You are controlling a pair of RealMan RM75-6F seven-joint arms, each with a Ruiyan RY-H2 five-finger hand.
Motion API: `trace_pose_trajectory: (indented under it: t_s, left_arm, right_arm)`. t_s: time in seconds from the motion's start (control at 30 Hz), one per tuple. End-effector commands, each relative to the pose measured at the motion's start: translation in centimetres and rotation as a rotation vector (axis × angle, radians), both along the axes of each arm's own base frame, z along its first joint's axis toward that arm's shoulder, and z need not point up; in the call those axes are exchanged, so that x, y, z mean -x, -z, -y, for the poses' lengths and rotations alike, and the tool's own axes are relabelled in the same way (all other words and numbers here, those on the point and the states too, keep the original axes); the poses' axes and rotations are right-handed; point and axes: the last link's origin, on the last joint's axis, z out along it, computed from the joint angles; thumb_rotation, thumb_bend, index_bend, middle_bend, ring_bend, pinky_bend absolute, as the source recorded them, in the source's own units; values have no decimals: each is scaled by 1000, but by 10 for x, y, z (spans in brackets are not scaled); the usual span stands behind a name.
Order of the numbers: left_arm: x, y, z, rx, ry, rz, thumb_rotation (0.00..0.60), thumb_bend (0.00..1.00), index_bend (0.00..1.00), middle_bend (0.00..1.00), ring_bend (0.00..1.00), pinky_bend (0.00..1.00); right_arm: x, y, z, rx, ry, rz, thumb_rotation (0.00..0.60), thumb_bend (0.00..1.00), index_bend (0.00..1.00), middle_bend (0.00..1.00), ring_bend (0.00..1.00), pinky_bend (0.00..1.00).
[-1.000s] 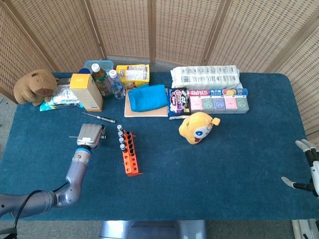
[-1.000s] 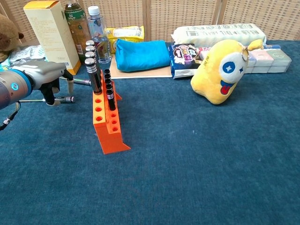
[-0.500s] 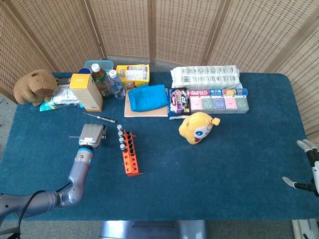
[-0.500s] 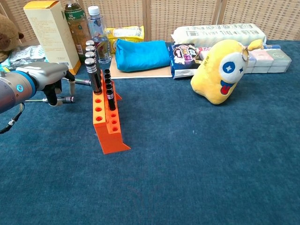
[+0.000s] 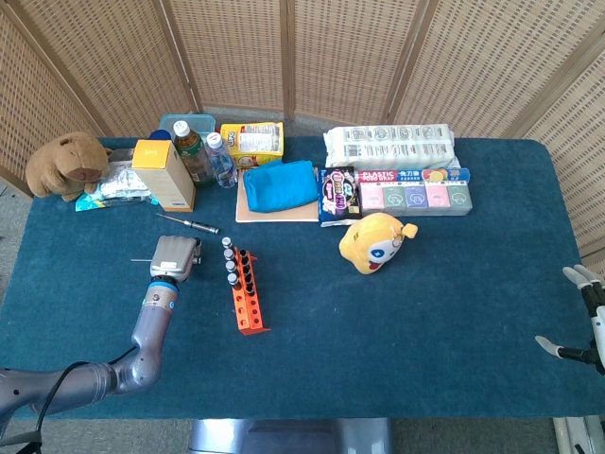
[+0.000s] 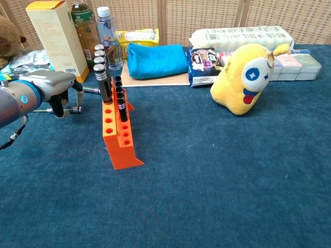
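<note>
Chest view puts the orange rack (image 6: 120, 144) nearest, standing on the table (image 6: 217, 181). Just left of it the left robot hand (image 6: 50, 85) hangs with its fingers curled down, pinching a thin tool (image 6: 70, 109) that lies level, its dark end pointing at the rack. The right robot hand (image 5: 584, 322) sits well apart at the table's far right edge, fingers spread and holding nothing.

The pinch looks slight, so I judge the tool could slip or roll out. A sideways drift could also strike the tall capped tubes (image 6: 101, 70) and tip the narrow rack.

A screwdriver (image 5: 189, 223) lies loose just beyond the left robot hand. The table wears a soft blue cloth that may snag a dragged tip. Farther back stand a yellow plush (image 6: 243, 77), a yellow box (image 6: 54, 36), bottles (image 6: 107, 36) and a blue pouch (image 6: 155, 59). Wicker screens (image 5: 350, 57) close off the room.
</note>
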Motion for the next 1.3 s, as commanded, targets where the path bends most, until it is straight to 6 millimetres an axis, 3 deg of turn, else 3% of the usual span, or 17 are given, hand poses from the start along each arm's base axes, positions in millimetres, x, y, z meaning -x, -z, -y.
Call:
trace_pose_trajectory:
  t_s: [0.03, 0.57, 1.3]
  left_arm:
    - [0, 1, 0, -1, -1, -4, 600, 371, 441, 1000, 1000, 1000]
    - [-3, 7, 0, 4, 0, -9, 600, 372, 448, 1000, 1000, 1000]
    - [-5, 12, 2, 10, 6, -29, 600, 382, 548, 1000, 1000, 1000]
  right_arm:
    - [0, 0, 0, 1, -2, 0, 600, 0, 92, 55, 7, 0]
    - [1, -2, -1, 3, -1, 4, 600, 0, 92, 54, 6, 0]
    - [0, -4, -1, 7, -7, 8, 600, 0, 92, 55, 7, 0]
